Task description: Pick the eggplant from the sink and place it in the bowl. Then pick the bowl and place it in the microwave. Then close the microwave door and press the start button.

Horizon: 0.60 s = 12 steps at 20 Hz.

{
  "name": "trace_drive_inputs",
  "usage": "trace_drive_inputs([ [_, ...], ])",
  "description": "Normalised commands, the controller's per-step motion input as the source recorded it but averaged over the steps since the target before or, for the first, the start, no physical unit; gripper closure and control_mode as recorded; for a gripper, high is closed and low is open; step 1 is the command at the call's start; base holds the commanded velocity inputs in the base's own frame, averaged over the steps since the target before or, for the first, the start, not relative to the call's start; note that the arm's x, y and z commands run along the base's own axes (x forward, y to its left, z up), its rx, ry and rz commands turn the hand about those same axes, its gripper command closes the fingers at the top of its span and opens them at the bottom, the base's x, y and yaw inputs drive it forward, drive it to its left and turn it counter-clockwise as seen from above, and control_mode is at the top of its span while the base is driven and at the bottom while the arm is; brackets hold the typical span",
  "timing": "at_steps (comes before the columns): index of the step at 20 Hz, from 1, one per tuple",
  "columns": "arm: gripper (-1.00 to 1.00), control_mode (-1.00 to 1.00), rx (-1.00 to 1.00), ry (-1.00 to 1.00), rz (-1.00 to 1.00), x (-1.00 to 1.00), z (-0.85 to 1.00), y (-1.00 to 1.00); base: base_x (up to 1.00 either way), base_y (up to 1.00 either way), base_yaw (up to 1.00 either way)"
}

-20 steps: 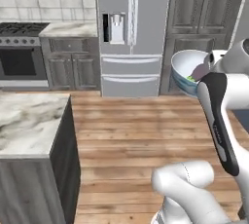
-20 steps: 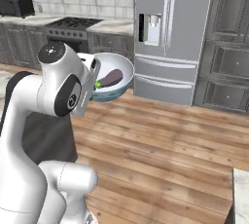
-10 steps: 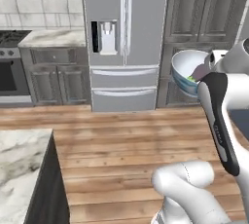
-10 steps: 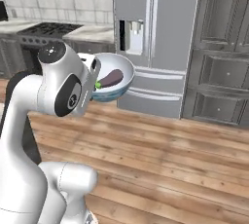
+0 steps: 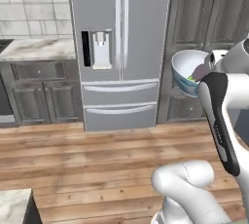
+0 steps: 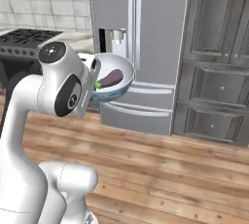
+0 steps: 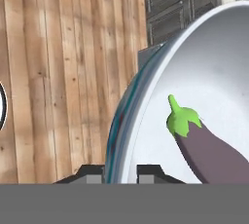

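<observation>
hand view: the gripper [image 7: 121,172] pinches the rim of the bowl [image 7: 204,72] between its two dark finger tips, one inside the wall, one outside. the eggplant [image 7: 206,145] lies inside the bowl, green cap toward the rim. the bowl is held in the air in front of the steel fridge [image 6: 141,33], above the wooden floor [image 6: 160,169]. judgement: the bowl looks stiff and smooth, likely breakable, and a rim grip could let it tilt. the loose eggplant may roll, so keeping the bowl level matters.
</observation>
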Motion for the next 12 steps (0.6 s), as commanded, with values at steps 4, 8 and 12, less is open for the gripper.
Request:
trace_drive_inputs([
  [4, 1.00, 1.00, 0.00, 0.00, 0.00, 0.00, 0.00, 0.00, 1.00, 0.00, -0.13],
  [8, 1.00, 1.00, 0.00, 0.00, 0.00, 0.00, 0.00, 0.00, 1.00, 0.03, -0.14],
  [12, 1.00, 1.00, 0.00, 0.00, 0.00, 0.00, 0.00, 0.00, 1.00, 0.23, -0.16],
])
